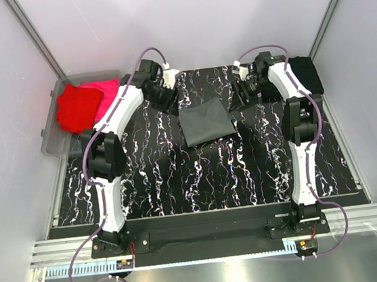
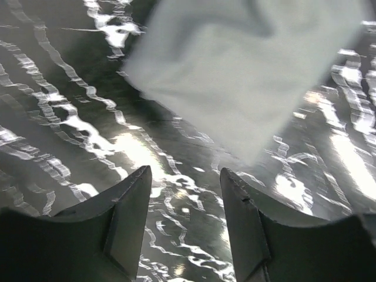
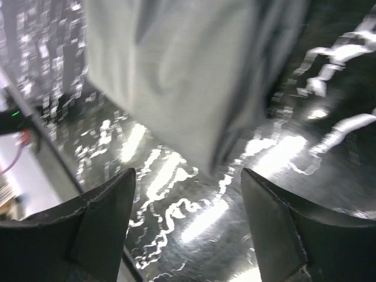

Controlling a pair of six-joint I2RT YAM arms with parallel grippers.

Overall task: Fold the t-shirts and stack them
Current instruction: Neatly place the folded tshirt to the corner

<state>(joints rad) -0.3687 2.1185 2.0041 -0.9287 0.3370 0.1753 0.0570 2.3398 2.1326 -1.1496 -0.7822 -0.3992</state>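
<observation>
Top view: the folded dark grey t-shirt [image 1: 205, 123] lies flat mid-tabletop [image 1: 180, 183], my left tool [image 1: 169, 101] near its far-left corner and my right tool [image 1: 241, 94] near its far-right corner. The black t-shirt [image 1: 305, 73] sits far right. Left wrist: left tool [image 2: 185, 173] partly open, gripping nothing, shirt [image 2: 247, 76] just ahead. Right wrist: right tool [image 3: 188, 176] wide open, empty, shirt [image 3: 188, 70] just ahead.

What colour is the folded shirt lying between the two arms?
The folded shirt is plain dark grey, seen best in the top external view.
</observation>
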